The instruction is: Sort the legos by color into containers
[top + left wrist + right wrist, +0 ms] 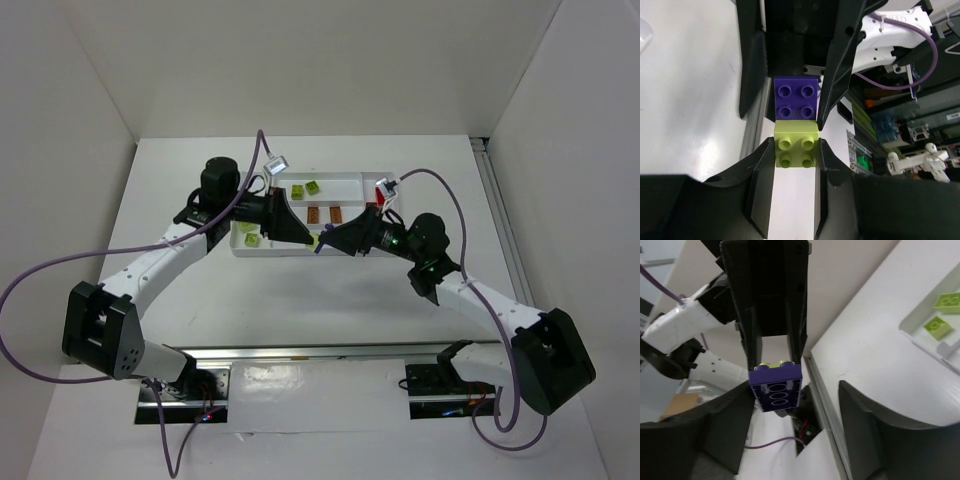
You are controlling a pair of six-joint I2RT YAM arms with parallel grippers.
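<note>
My left gripper (795, 152) is shut on a lime green lego (795, 149), held above the table in front of the white tray (352, 180). A purple lego (796, 98) is stuck to the green one's far end. My right gripper (796, 390) faces the left one with its jaws open around the purple lego (776, 387). That lego sits close to the right gripper's left finger (727, 425), with a wide gap to the other finger. In the top view both grippers (312, 240) (327, 243) meet tip to tip at the tray's near edge.
The tray holds lime green legos (305, 188) in a far section, brown-orange ones (324, 214) in the middle, two more green ones (249, 234) at the left end and a red one (383, 188) at the right. White walls surround the table.
</note>
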